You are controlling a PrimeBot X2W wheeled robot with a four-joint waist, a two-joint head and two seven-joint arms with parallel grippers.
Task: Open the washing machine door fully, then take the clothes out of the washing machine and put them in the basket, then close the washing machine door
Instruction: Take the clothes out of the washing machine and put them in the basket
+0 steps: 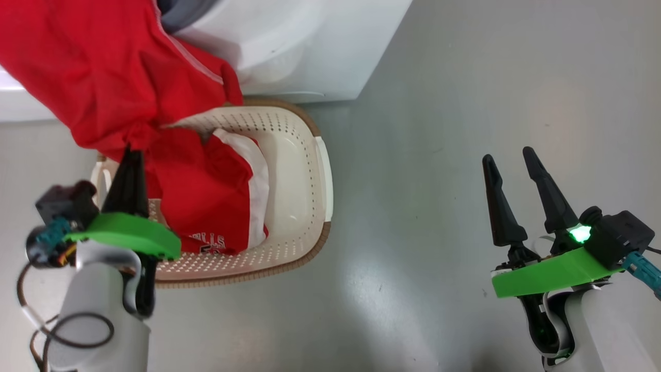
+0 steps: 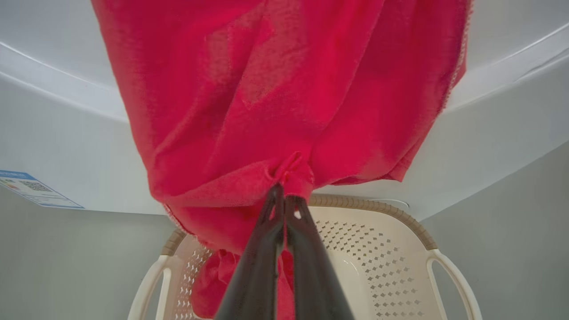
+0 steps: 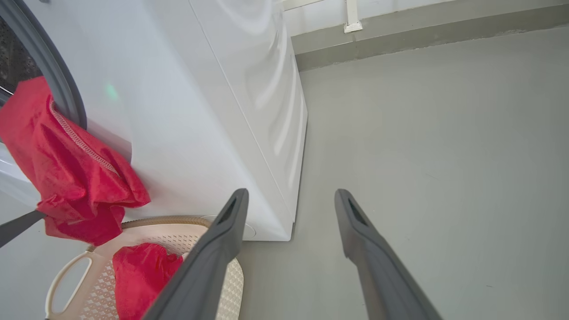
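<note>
Head view gives me the left gripper (image 1: 131, 155) pinched tight on a bunched fold of the bright red fabric garment (image 1: 77, 62). That garment trails from the mouth of the big white front-loading washing machine (image 1: 289, 41) and hangs above the machine-side edge of the small cream-white perforated plastic basket (image 1: 297, 155). A second red garment with white panels (image 1: 206, 206) already lies inside the basket. My right gripper (image 1: 508, 155) hangs over bare grey floor (image 1: 439, 129), well apart, fingers spread wide and holding nothing.

I judge I should draw the held garment clear of the grey rubber gasket (image 3: 62, 89) before lowering it. I would let go only once its bulk sits over the basket's middle, so nothing drapes outside the rim.

The drum is nearly all cut off, so I cannot tell whether more clothes remain. The logo print on the basket garment is partly folded under, and I cannot read it.
</note>
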